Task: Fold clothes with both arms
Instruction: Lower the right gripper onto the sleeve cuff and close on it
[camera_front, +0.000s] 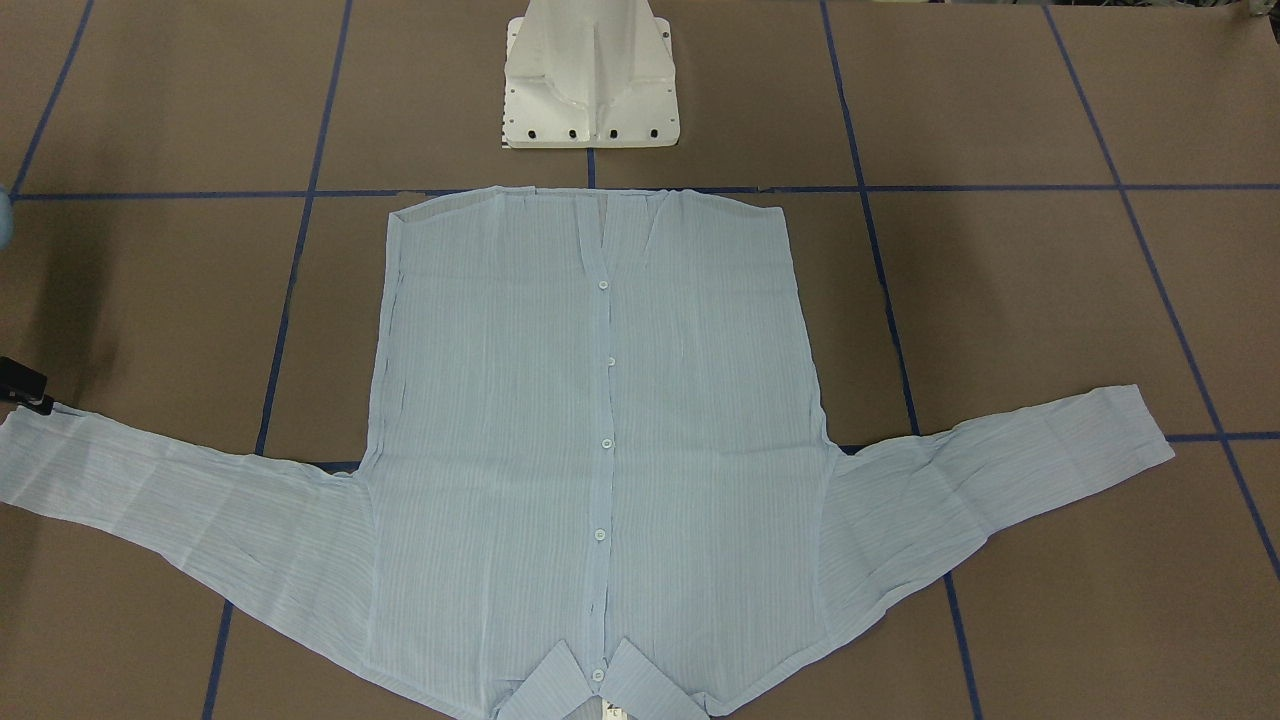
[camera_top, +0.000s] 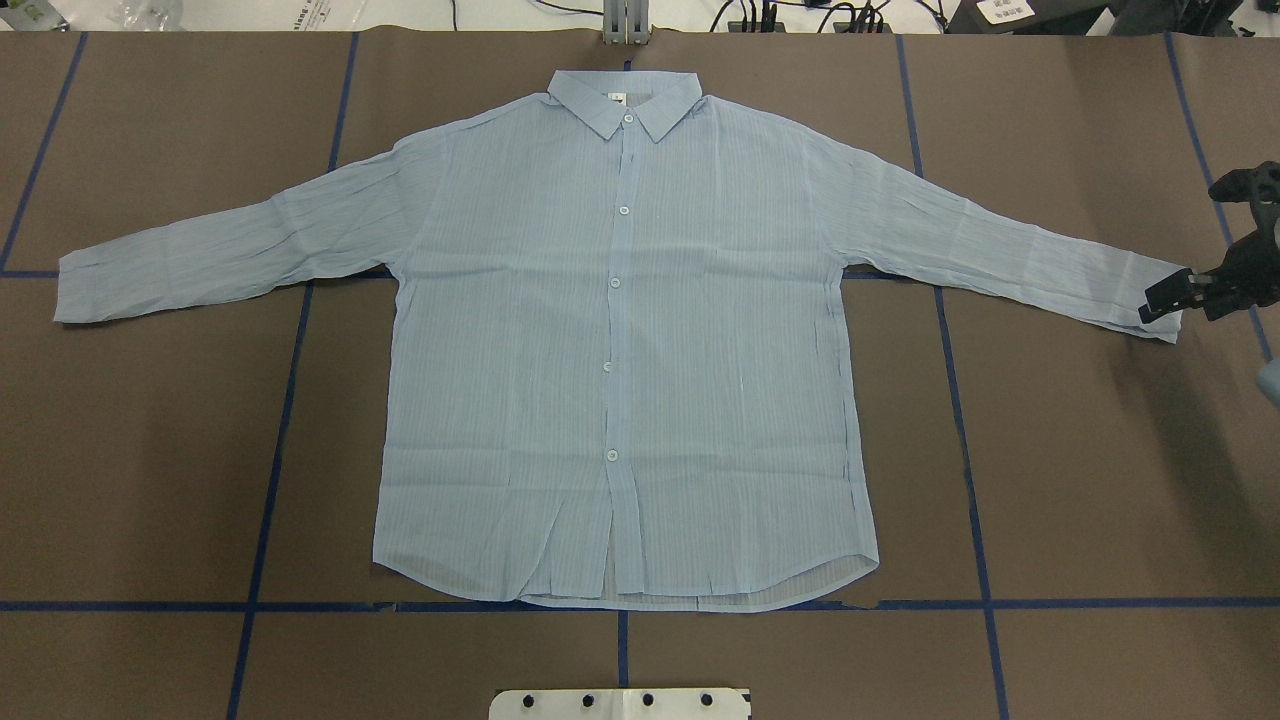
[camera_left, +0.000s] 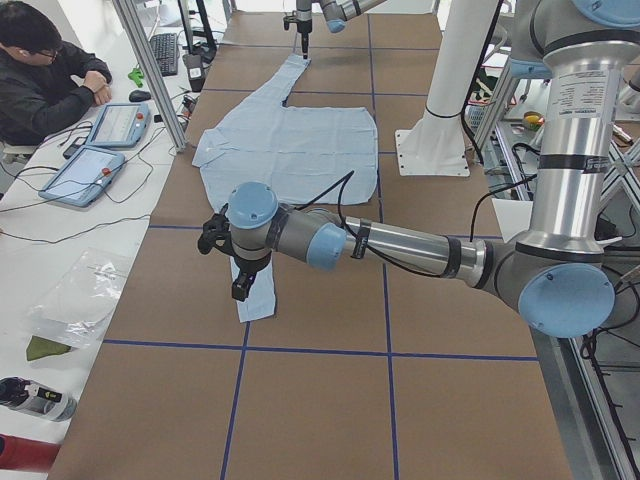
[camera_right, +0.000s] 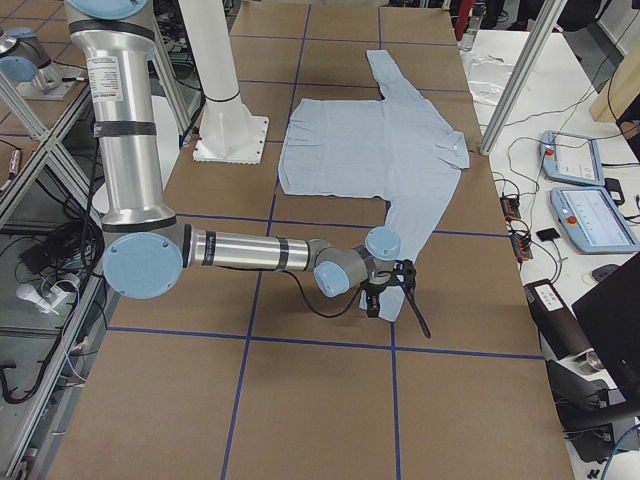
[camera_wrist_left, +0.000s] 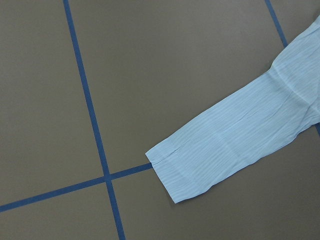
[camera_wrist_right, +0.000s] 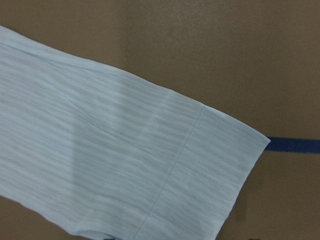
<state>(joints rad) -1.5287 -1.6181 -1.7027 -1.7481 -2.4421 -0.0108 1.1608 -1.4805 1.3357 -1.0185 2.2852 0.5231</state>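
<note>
The pale-blue striped shirt (camera_top: 620, 350) lies flat and buttoned on the brown table, collar on the far side from the robot and both sleeves spread out to the sides. My right gripper (camera_top: 1165, 300) is at the end of the shirt's sleeve on my right, with its tips at the cuff (camera_wrist_right: 200, 170). It also shows at the left edge of the front view (camera_front: 30, 390). It is open. My left gripper (camera_left: 238, 275) shows only in the exterior left view, above the other cuff (camera_wrist_left: 200, 165), and I cannot tell its state.
The white pedestal base (camera_front: 590, 90) stands at the robot's side of the table, close to the shirt hem. Blue tape lines (camera_top: 290, 400) grid the table. An operator (camera_left: 45, 70) sits with control tablets (camera_left: 85, 170) beyond the far edge, by an aluminium post (camera_left: 150, 70).
</note>
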